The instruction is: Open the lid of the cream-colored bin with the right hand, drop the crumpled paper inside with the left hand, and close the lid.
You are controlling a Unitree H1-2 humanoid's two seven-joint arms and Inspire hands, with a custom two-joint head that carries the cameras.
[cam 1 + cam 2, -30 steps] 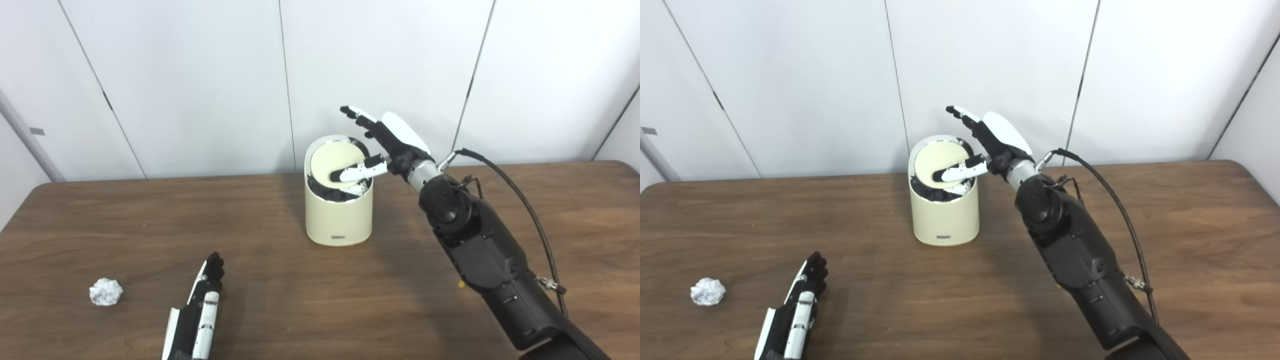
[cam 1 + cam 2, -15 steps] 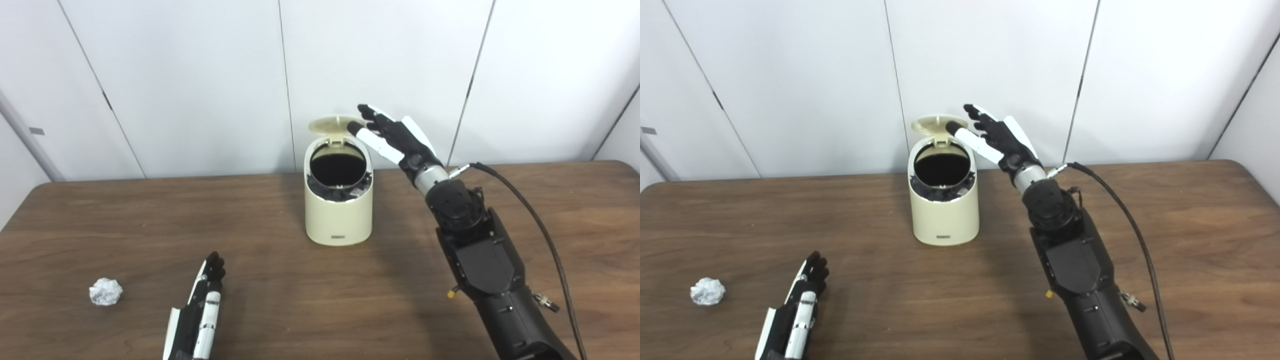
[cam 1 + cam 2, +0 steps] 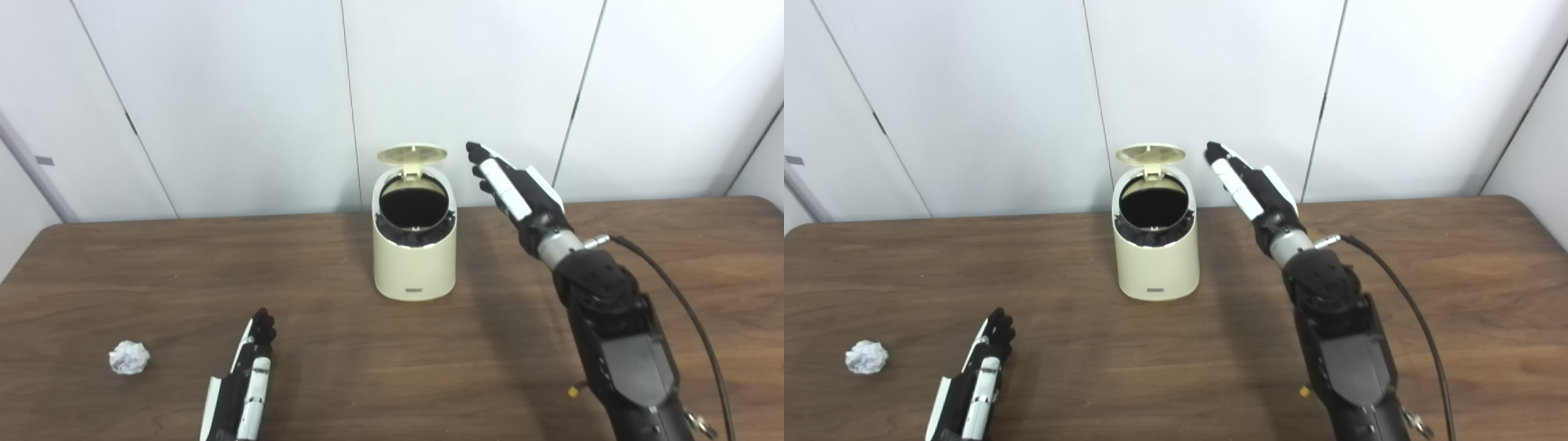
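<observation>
The cream-colored bin [image 3: 415, 263] stands near the table's back edge, its round lid [image 3: 412, 153] flipped up behind a dark opening. My right hand [image 3: 513, 187] hovers to the right of the bin, open, fingers stretched out and clear of the lid. The crumpled paper [image 3: 129, 357] lies on the table at the front left. My left hand [image 3: 245, 386] hovers near the front edge, right of the paper, open and holding nothing.
The brown wooden table [image 3: 343, 349] runs across the whole view, with white wall panels behind it. A black cable [image 3: 680, 294] trails from the right wrist over the table's right side.
The bin's lid has swung from closed to standing open. My right hand left the lid and drew back to the right and higher. The left hand and the paper stayed put.
</observation>
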